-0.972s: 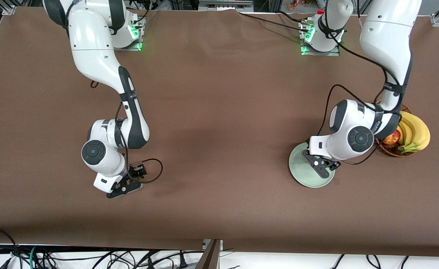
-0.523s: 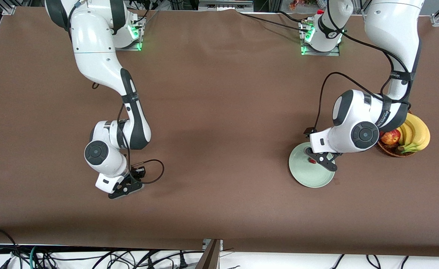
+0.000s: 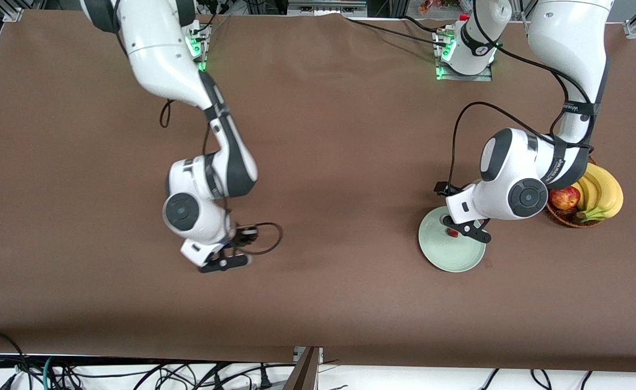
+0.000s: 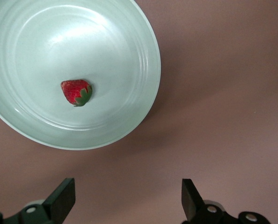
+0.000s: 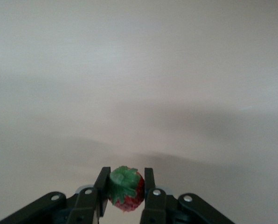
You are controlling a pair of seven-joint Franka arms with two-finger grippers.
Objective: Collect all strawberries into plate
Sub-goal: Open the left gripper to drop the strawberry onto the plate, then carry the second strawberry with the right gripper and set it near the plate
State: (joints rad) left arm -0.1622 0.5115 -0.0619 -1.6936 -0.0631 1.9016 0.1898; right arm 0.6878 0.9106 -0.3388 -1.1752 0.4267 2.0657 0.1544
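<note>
I am watching the right hand (image 5: 125,191), which has just pinched shut on a strawberry (image 5: 125,189) and is now lifting off the brown desk (image 3: 323,135) and swinging toward the left arm's end, away from where it was crouching a second ago; the berry's green cap is showing between its fingers. That is telling me the pick worked and the carry to the plate (image 3: 437,257) is starting. Meanwhile the left hand (image 4: 127,200) is hovering over the plate's rim with its fingers spread wide and holding nothing, having risen a little from where it was sitting low on the plate. A second strawberry (image 4: 76,92) is lying alone in the pale green plate, near its middle, uncovered only in the last half second, so I judge one berry delivered and one in transit. Beside the plate, at the left arm's end of the desk, a wicker basket (image 3: 564,218) is holding an apple (image 3: 564,198) and bananas (image 3: 599,192). I am not seeing a third berry anywhere.
</note>
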